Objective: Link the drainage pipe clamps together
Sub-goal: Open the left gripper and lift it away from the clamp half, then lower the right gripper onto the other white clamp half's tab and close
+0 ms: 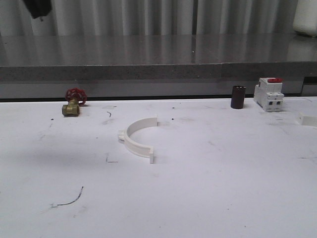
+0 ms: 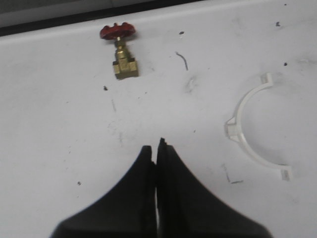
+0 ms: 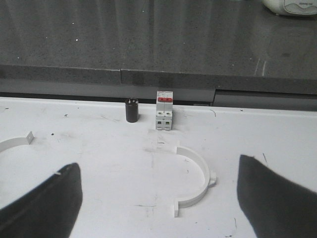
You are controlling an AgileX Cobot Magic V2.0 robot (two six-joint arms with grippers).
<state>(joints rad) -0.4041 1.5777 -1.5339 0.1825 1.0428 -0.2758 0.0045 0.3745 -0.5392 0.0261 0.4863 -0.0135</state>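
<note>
Landmark: we take the circuit breaker (image 1: 269,93), white with a red top, standing at the rear edge of the white table (image 1: 198,198), as our reference.
First clamp half: we see one white half-ring clamp (image 1: 139,138) lying on the table, well left of the breaker and nearer the robot, open side toward the breaker; the left wrist view (image 2: 254,127) shows its end tabs and a small lug on its outer curve.
Second clamp half: we see the other white half-ring (image 3: 195,181) in front of the breaker, well apart from the first.
Black cylinder: a small dark cylinder (image 1: 238,96) stands just left of the breaker.
Valve: a brass valve with a red handwheel (image 1: 73,102) lies far left of the breaker.
Left gripper: we see its fingers pressed together, holding nothing (image 2: 157,148).
Right gripper: we see its fingers spread wide, holding nothing (image 3: 161,198).
</note>
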